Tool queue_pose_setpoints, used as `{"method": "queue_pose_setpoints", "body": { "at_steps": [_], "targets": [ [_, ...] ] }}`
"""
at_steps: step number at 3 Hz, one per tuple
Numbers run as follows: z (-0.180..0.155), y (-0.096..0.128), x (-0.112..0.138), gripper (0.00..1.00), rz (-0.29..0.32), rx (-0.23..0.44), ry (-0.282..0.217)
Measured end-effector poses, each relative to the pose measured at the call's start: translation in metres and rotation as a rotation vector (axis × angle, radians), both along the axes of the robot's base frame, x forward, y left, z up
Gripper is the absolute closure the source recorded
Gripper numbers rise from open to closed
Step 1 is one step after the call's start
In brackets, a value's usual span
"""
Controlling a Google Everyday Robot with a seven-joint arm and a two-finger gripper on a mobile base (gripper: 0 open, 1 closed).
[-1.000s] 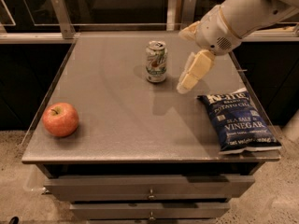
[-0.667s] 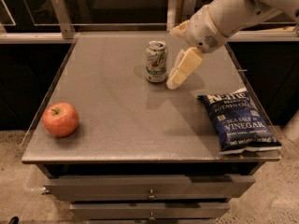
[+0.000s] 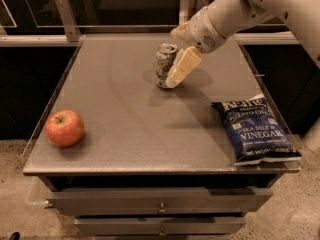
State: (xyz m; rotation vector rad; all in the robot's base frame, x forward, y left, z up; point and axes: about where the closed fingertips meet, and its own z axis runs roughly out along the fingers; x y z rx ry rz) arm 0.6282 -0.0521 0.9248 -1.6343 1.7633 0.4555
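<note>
**Operator:** Location of the small silver drinks can with red markings (image 3: 163, 61)?

**Technician:** Upright, upper centre of frame, on the grey metal tabletop (image 3: 115, 129). The cream-coloured gripper (image 3: 175, 75) sits across its right side. It is spread wide.

**Operator:** Handling?

**Technician:** Probably light, thin-walled and smooth, so it dents under excess force. Take hold at mid-height, across the cylinder wall.

Grey table (image 3: 125, 134): 1 can (image 3: 164, 59) at claw (image 3: 173, 77), 1 apple (image 3: 65, 128), 1 chip bag (image 3: 255, 131).
</note>
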Motion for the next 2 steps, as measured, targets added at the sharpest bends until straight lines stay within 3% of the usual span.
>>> {"method": "queue_pose_setpoints", "body": {
  "at_steps": [1, 2],
  "targets": [
    [-0.003, 0.006, 0.010, 0.00, 0.005, 0.012, 0.003],
    [-0.015, 0.013, 0.023, 0.19, 0.032, 0.040, 0.037]
  ]
}}
